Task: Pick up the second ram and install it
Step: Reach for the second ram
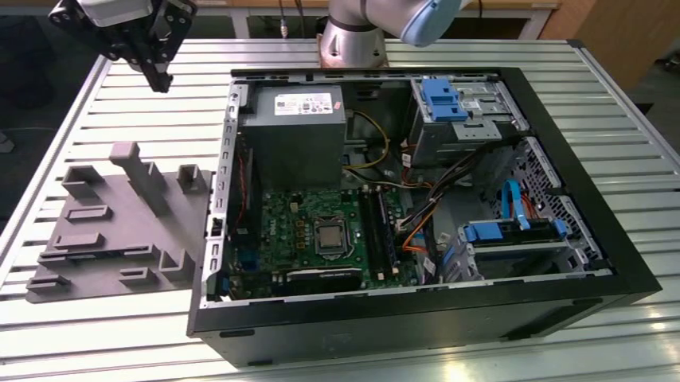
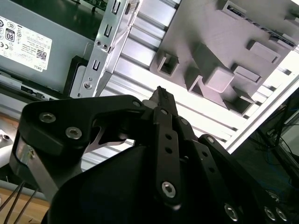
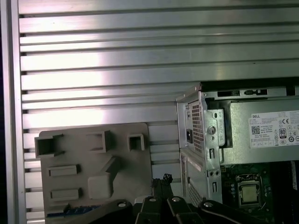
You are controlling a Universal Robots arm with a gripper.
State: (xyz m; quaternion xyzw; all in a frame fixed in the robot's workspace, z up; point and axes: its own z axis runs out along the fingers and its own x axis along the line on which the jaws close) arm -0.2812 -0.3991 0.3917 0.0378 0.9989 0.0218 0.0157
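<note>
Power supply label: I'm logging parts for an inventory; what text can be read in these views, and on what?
White label on the power supply: print and marks, too small to read.
Motherboard: any print too small to read.

Bright light glares off the slatted table (image 3: 140, 60); the computer case (image 1: 425, 322) interior is shadowed.

Closed end effector (image 2: 161, 94) near the gray fixture (image 2: 224, 42)
</note>
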